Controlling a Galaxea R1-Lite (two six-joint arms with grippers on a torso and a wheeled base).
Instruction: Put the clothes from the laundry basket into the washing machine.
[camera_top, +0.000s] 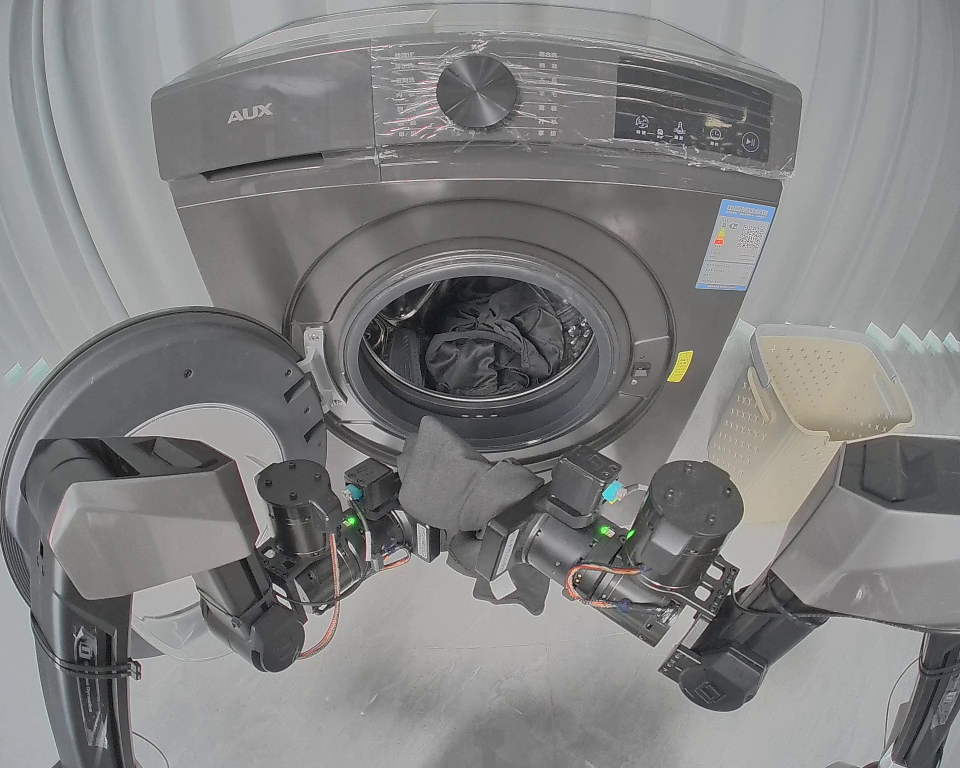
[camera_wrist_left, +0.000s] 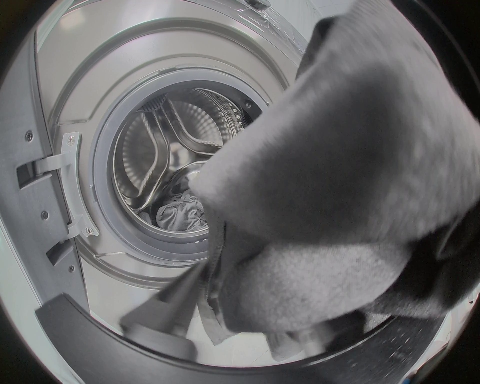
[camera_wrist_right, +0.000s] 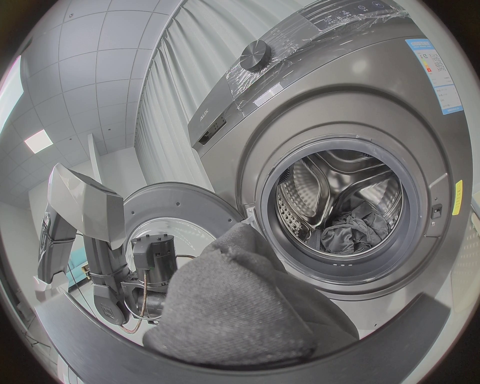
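Grey garment draped over left gripper and right gripper, just below washer opening. Cloth hides both grips: cannot tell. Dark clothes in drum. Basket right of washer.

A grey knitted garment bunches up close before my right wrist, in front of the washing machine. The machine's round door stands swung wide open, and dark clothes lie heaped at the bottom of the steel drum. My left arm hangs beside the open door, just behind the garment. A pale curtain hangs behind the machine.
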